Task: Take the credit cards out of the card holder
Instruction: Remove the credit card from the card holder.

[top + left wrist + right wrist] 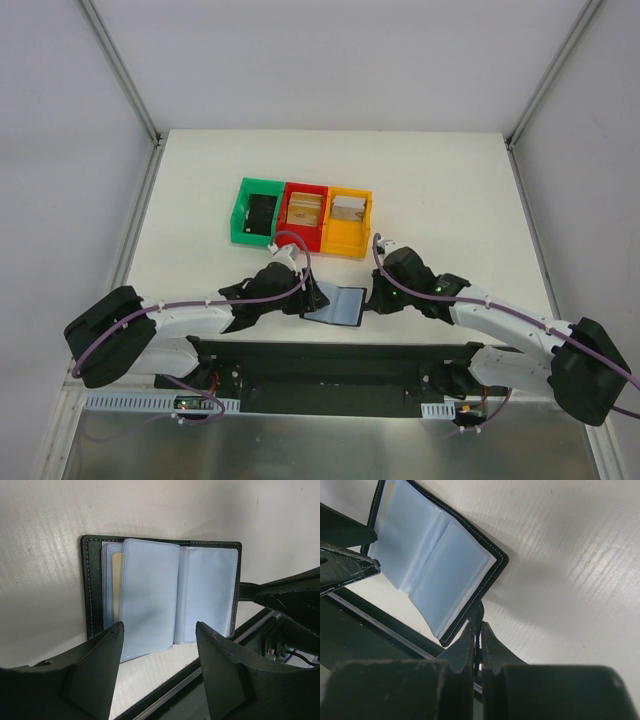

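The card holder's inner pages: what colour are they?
Pale grey-blue, inside the black cover of the card holder; the left wrist view shows it best.

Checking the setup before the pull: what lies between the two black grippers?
The open black folding card holder, pale blue inside; the top view shows it.

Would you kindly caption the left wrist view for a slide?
Open left claw above the opened card holder, one tan card showing in a sleeve.
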Motion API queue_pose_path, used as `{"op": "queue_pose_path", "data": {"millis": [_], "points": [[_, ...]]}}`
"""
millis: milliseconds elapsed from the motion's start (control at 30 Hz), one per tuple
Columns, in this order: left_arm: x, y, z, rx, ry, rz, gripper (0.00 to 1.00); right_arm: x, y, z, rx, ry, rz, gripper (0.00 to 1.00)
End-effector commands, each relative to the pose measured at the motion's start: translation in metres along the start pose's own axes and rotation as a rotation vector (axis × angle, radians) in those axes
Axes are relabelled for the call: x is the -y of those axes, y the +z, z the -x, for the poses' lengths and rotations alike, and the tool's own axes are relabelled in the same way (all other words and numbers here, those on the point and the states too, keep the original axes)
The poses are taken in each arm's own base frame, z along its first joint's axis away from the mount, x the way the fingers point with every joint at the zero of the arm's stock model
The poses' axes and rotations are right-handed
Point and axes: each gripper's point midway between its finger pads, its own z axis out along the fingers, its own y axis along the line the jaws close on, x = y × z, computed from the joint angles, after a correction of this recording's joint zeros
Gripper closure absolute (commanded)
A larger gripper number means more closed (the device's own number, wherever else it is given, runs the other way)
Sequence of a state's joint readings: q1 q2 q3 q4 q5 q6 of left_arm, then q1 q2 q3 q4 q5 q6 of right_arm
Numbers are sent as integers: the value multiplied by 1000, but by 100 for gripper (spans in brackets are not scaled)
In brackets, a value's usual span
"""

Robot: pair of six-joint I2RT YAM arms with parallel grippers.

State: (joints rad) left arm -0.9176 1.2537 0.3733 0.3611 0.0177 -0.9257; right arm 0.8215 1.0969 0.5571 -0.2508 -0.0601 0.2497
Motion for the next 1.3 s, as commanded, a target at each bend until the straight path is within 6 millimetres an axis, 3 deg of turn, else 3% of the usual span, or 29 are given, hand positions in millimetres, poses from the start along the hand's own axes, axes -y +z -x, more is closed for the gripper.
{"op": "queue_pose_path", "data": {"millis": [0, 200, 533, 767, 867, 933, 1067, 1267], "points": [[10, 1, 2, 5, 12, -27, 41, -8, -3, 7, 11, -10, 22, 100], [16, 4, -3, -29, 24, -45, 41, -8, -2, 6, 4, -9, 24, 100], [57, 10, -10, -86, 101, -188, 42, -7, -1, 6, 1, -12, 17, 100], [91, 6, -16, -124, 162, -328, 42, -7, -1, 6, 1, -14, 17, 100], [97, 2, -11, -92, 174, -346, 42, -7, -1, 6, 2, -12, 15, 100], [89, -4, -2, -29, 175, -317, 42, -7, -2, 6, 3, -14, 17, 100], [49, -15, 15, 78, 165, -132, 41, -6, -2, 6, 4, -14, 15, 100], [20, -20, 15, 91, 154, -31, 40, -7, -1, 7, 3, -12, 17, 100]]}}
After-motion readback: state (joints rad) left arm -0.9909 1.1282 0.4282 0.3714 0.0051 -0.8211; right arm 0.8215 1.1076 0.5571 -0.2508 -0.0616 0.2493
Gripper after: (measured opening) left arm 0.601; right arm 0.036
